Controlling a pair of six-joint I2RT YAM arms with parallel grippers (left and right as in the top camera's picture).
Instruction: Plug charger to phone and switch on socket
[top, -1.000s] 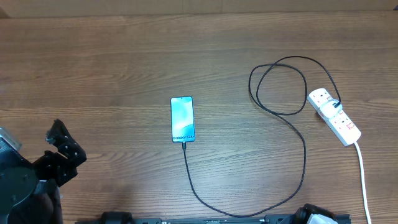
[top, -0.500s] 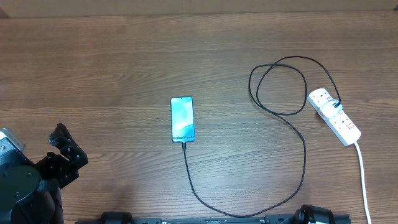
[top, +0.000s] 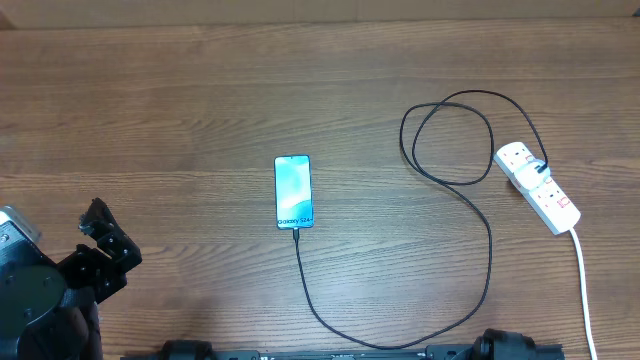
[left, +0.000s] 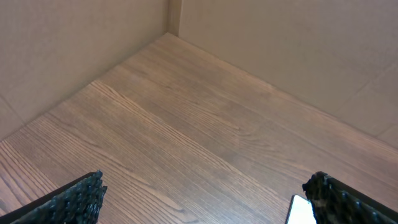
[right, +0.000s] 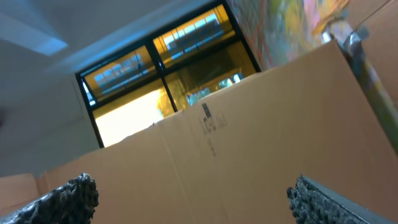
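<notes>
The phone (top: 293, 191) lies in the middle of the table, its teal screen up. The black charger cable (top: 470, 310) meets its near end, runs in a loop to the right, and ends at a plug on the white power strip, the socket (top: 537, 187), at the right. My left gripper (top: 103, 243) is open and empty at the near left, far from the phone. In the left wrist view its fingers (left: 205, 202) are wide apart and a corner of the phone (left: 300, 210) shows. My right gripper (right: 193, 199) is open, points up at a cardboard wall, and is out of the overhead view.
The socket's thick white cord (top: 583, 290) runs toward the near right edge. Cardboard walls (left: 261, 37) stand around the far side of the wooden table (top: 180, 120).
My left gripper has barely moved. The right arm still shows at the bottom edge of the overhead view. Phone, cable and socket have not moved.
</notes>
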